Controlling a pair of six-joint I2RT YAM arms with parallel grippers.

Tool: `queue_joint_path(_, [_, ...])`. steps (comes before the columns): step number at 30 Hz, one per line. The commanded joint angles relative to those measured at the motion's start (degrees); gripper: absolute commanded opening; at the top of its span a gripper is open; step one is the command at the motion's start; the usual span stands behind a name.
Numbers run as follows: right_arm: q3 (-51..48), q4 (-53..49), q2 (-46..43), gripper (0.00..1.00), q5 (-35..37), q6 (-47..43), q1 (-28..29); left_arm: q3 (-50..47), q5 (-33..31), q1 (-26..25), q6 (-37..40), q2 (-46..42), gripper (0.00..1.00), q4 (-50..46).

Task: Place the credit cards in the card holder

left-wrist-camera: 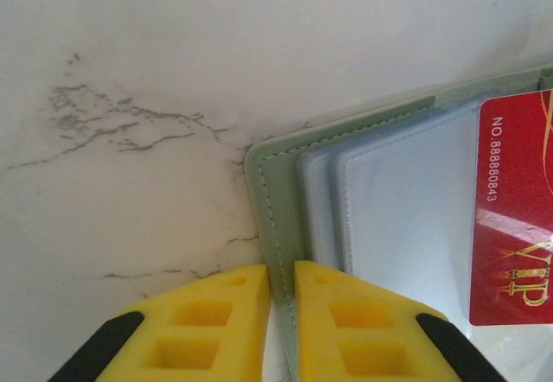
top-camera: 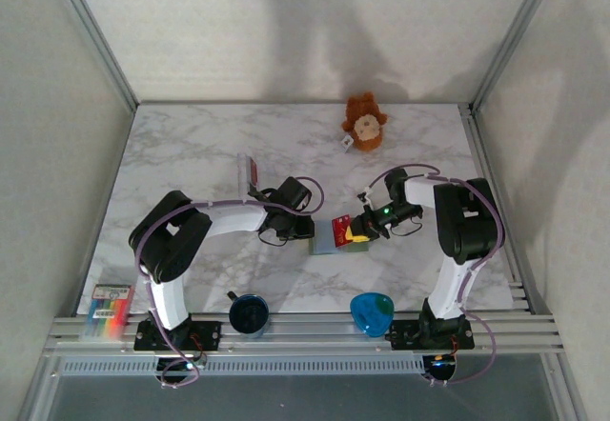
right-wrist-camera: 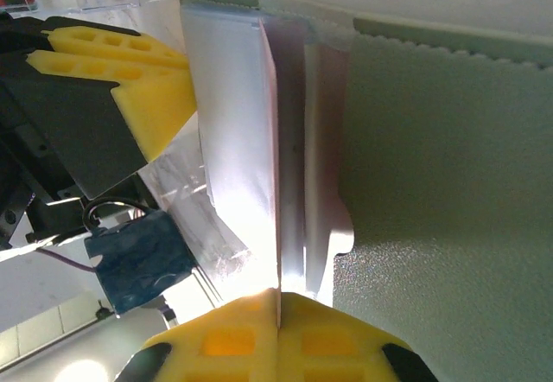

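Note:
The card holder (top-camera: 324, 245) lies open mid-table, grey-green outside (right-wrist-camera: 432, 183) with blue-grey clear sleeves inside. My left gripper (left-wrist-camera: 282, 270) is part open at its stitched green edge (left-wrist-camera: 275, 192), one yellow finger on each side. A red credit card (left-wrist-camera: 514, 218) with gold "VIP" lettering sits partly in a sleeve on the right. My right gripper (right-wrist-camera: 278, 296) is shut on that card, seen edge-on as a thin line (right-wrist-camera: 277, 140). From above, the left gripper (top-camera: 303, 233) and right gripper (top-camera: 355, 230) face each other across the holder, the red card (top-camera: 339, 227) between them.
A clear plastic stand (top-camera: 250, 171) stands behind the left arm, something red in it. A brown plush toy (top-camera: 364, 122) sits at the back. Near the front rail are a dark cup (top-camera: 248, 312), a blue bowl (top-camera: 371, 311) and a marker pack (top-camera: 110, 304).

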Motion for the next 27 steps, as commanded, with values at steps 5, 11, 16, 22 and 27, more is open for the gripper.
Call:
queue_joint_path(5, [-1.3,1.1,0.1,0.0,2.1,0.8,0.4,-0.9,-6.5,1.7,1.0,3.0,0.13,-1.6])
queue_joint_path(11, [-3.1,3.7,-1.7,0.0,2.0,2.9,0.3,-1.2,-7.8,2.0,1.4,2.8,0.11,-1.9])
queue_joint_path(16, [-3.7,4.2,-2.8,0.0,1.7,3.4,0.4,-1.3,-8.3,2.2,1.9,2.5,0.1,-2.3])
queue_joint_path(22, [-5.4,6.0,-4.6,0.0,1.3,4.5,0.3,-1.1,-7.9,2.8,1.9,3.3,0.09,-2.3])
queue_joint_path(27, [-6.7,7.2,-4.9,0.0,1.3,5.3,0.3,-0.9,-7.2,2.8,1.9,3.8,0.08,-2.1])
